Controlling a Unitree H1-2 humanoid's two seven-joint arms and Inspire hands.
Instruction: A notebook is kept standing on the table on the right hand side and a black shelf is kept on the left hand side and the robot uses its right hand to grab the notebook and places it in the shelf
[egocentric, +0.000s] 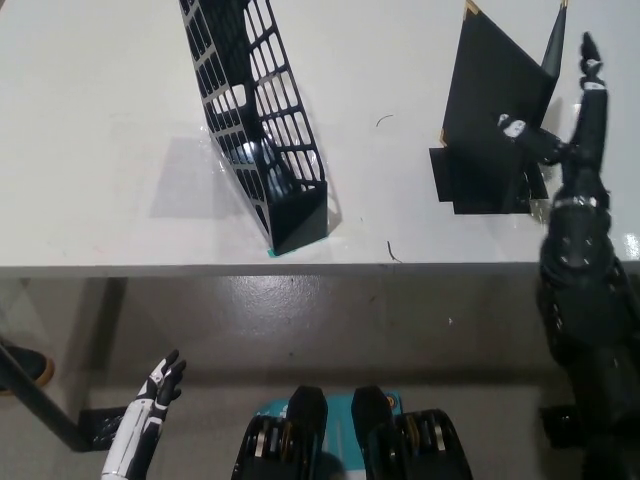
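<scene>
- Notebook: black, stands upright and partly fanned open on the right side of the white table, over a dark patch on the tabletop. Gold-tipped corners show at its top edge.
- Black shelf: a lattice-walled file holder, well apart to the left of the notebook, leaning, with its closed low end toward the near table edge. Nothing visible inside it.
- Right hand: black, over the table at the notebook's right edge. Fingers spread; one points far along the right cover, another reaches across the near face of the notebook. It reads as open and not clamped; actual contact with the cover cannot be confirmed.
- Left hand: white, hangs low at near left, below table level, fingers loosely apart, holding nothing.
- Step in hand, by my reading: the reach and approach to grasp. Notebook not lifted.
- Next move calls for: closing the fingers across both covers so the fanned notebook pinches shut, then lifting clear and carrying left toward the shelf's open top.
- Risk: a push on one cover alone could tip the notebook over.
</scene>
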